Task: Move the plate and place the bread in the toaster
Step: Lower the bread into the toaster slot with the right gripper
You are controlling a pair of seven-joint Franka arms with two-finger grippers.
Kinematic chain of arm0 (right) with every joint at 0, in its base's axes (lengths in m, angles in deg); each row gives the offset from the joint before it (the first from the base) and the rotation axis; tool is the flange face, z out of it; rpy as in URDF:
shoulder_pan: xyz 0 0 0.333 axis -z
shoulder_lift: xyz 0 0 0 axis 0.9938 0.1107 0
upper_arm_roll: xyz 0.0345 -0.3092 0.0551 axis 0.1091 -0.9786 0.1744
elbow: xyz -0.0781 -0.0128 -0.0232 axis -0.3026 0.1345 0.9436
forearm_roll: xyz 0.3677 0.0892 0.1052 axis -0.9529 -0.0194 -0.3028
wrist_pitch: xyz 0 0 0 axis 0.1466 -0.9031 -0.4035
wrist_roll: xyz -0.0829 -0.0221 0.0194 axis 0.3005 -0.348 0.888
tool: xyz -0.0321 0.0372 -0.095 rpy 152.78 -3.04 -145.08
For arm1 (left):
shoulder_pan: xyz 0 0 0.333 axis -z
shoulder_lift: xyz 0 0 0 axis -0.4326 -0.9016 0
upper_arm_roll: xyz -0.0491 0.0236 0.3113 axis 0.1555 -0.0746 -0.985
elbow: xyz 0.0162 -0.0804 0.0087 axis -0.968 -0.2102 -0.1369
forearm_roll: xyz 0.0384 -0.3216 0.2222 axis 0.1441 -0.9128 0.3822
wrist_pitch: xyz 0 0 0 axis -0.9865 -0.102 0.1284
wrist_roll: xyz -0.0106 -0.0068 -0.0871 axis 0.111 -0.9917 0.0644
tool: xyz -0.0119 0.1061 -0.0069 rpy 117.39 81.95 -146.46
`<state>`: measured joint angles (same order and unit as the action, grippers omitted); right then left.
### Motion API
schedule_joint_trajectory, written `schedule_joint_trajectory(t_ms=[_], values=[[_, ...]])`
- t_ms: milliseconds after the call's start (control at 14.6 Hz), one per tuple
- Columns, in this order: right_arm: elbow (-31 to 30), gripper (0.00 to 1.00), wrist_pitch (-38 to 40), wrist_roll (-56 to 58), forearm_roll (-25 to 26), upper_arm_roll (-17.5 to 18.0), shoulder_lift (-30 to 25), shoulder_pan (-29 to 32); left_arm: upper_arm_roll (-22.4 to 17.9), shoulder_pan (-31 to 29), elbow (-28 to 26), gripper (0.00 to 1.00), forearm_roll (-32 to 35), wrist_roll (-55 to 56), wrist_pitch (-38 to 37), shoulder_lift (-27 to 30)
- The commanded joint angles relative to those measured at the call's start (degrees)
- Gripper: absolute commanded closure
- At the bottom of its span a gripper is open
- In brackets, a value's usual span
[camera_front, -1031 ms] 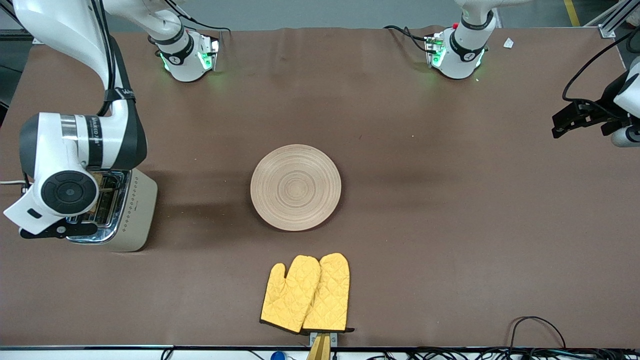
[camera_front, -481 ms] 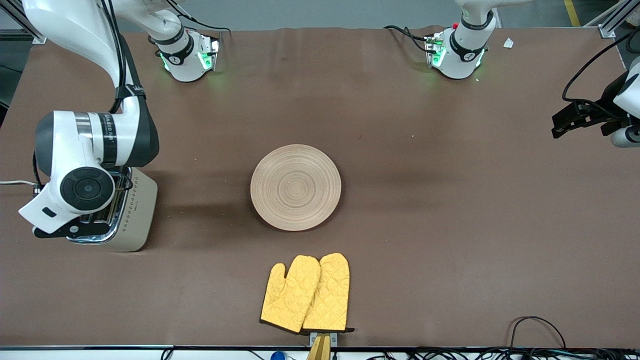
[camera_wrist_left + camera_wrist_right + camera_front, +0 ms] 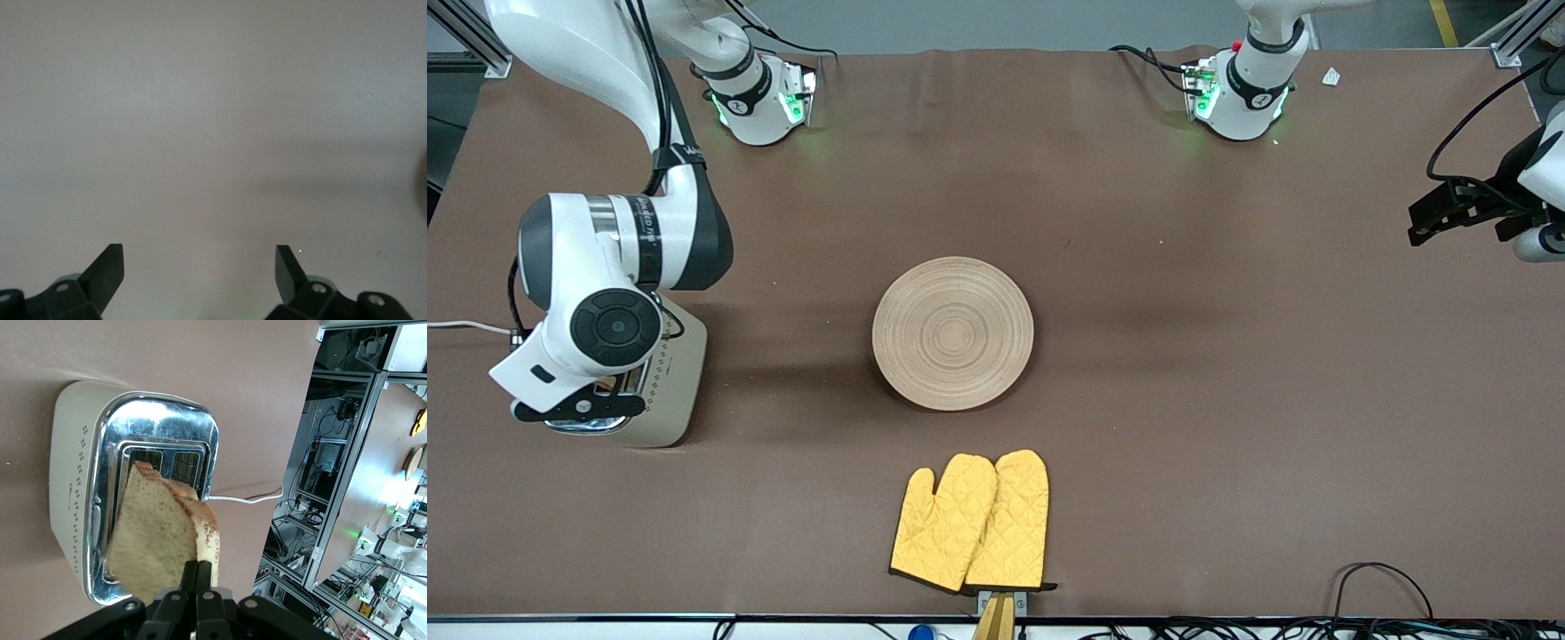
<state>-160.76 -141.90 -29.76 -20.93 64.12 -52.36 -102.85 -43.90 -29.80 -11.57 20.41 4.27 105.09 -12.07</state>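
Mitts [image 3: 971, 522] near plate [image 3: 952, 332] — toaster [image 3: 665, 382] apart

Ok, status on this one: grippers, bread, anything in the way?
Right gripper shut on bread, above toaster, not yet in a slot. Left gripper open, waiting at its table end. Plate mid-table. Slots unobstructed.

Even, bright light — glare on toaster [image 3: 157, 427] chrome.

Right arm bent down toward its own table end, right gripper [image 3: 198, 577] pointing downward with fingers pinched tight on what it carries, left arm waiting at its own end, left gripper [image 3: 200, 267] spread wide apart
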Motion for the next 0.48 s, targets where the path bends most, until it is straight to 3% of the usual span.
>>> schedule_joint_trajectory(t_ms=[0, 412], values=[[-0.4, 1.00, -1.4, -1.0, -0.9, 0.1, 0.1, 0.4, 0.2, -0.2, 0.7, 0.00, 0.6, -1.0, -1.0, -0.2], [-0.5, 1.00, -6.6, -0.6, -1.1, 0.1, 1.3, 2.6, 0.2, -0.2, 0.8, 0.00, 0.6, -1.0, -1.0, -0.5]])
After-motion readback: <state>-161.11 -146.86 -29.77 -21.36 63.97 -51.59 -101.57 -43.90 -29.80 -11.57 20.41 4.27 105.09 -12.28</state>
